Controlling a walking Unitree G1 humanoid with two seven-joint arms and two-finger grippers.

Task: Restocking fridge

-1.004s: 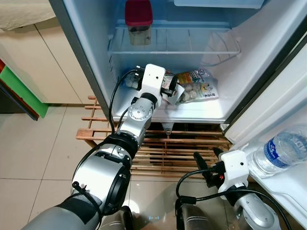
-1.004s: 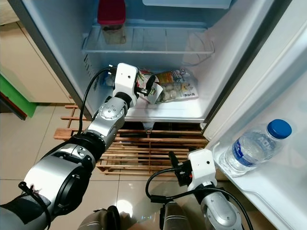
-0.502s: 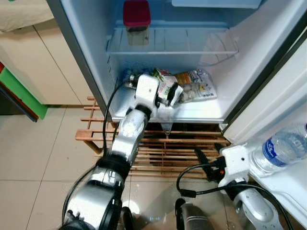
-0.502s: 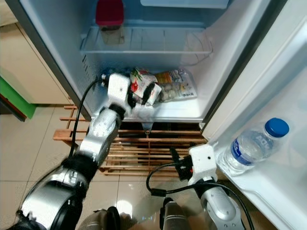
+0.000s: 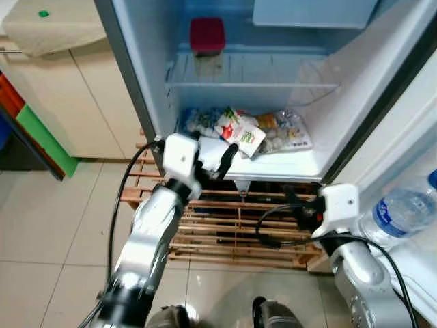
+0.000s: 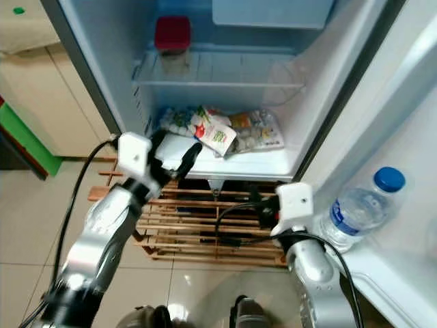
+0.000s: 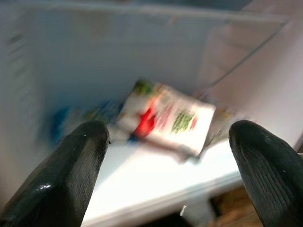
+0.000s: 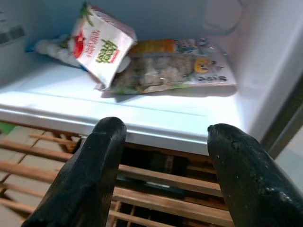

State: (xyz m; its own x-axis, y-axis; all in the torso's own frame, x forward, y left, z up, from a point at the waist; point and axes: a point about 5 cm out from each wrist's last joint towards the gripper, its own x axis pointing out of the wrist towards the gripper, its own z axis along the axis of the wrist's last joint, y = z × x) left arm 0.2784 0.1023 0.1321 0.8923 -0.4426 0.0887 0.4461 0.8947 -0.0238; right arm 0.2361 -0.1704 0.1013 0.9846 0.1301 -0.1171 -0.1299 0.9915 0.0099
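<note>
The left gripper (image 5: 213,158) hangs with fingers spread and empty at the front edge of the fridge floor (image 5: 273,162). Just beyond it, the white snack packet (image 5: 240,132) lies tilted across a clear food bag (image 5: 285,133) toward the floor's back. The right gripper (image 8: 163,156), also spread, hovers lower, before the wooden pallet (image 5: 232,229).

Beige tiled floor (image 5: 61,225), wooden slatted pallet (image 5: 225,225), possibly cream cabinet (image 5: 89,102).

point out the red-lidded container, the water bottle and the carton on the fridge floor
red-lidded container (image 5: 207,35): left eye view, on its lid
water bottle (image 6: 360,209): right eye view, on its label
carton (image 8: 102,47): right wrist view, on its printed face
</note>
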